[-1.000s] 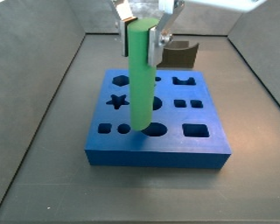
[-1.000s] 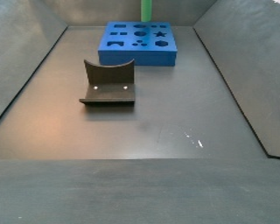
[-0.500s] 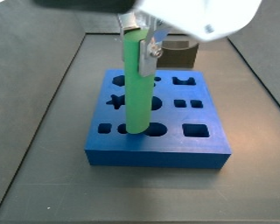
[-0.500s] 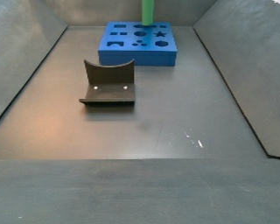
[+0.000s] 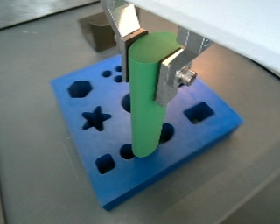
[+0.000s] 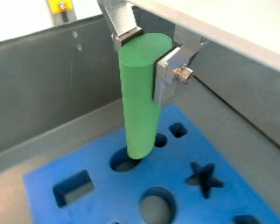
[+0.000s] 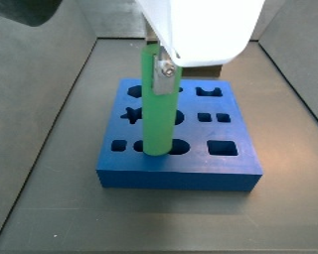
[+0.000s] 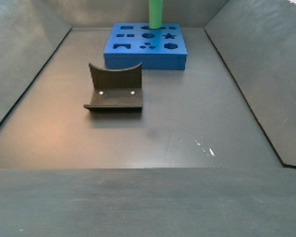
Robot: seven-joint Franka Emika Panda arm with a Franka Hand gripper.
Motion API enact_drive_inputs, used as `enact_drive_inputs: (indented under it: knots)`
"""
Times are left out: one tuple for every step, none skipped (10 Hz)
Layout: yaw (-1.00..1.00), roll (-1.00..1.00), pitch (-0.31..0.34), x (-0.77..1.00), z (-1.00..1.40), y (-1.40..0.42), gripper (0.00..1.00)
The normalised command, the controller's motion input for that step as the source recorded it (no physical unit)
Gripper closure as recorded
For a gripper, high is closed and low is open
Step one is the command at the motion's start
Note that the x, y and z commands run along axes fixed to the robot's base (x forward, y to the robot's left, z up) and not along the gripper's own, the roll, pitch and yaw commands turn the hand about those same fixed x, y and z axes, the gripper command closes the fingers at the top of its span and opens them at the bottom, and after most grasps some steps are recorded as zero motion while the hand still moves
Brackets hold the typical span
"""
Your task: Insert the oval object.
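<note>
The oval object, a long bright green rod [image 7: 156, 104], stands upright, and its lower end hangs just above the front row of the blue block [image 7: 202, 169]. My gripper [image 7: 158, 62] is shut on the rod's upper end. In both wrist views the silver fingers [image 5: 171, 74] [image 6: 174, 70] clamp the rod [image 5: 145, 105] [image 6: 136, 96] from two sides, with the gripper [image 5: 149, 48] [image 6: 149, 52] straight above the block [image 5: 73, 131] [image 6: 108, 188]. In a side view only the rod [image 8: 155, 11] shows above the block [image 8: 147, 57]; the gripper is out of that frame.
The dark grey curved holder [image 8: 116, 88] stands on the floor apart from the block, toward the middle of the bin. Grey walls enclose the floor on all sides. The block has several other shaped holes, among them a star [image 5: 95, 118] and a square [image 7: 222, 149].
The gripper has come straight down with the rod. The rod's top sits lower than before, and its lower end is still above the block.
</note>
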Motion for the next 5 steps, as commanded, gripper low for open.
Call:
enact_drive_inputs:
  knots:
    - [-0.81, 0.05, 0.000, 0.24, -0.21, -0.16, 1.00]
    - [-0.89, 0.08, -0.006, 0.14, -0.27, -0.09, 1.00]
    - [-0.99, 0.12, -0.024, 0.03, -0.31, 0.00, 1.00]
    - [-0.83, 0.22, 0.021, 0.00, -0.24, 0.00, 1.00]
    - [-0.79, 0.16, 0.074, 0.00, -0.14, 0.01, 1.00]
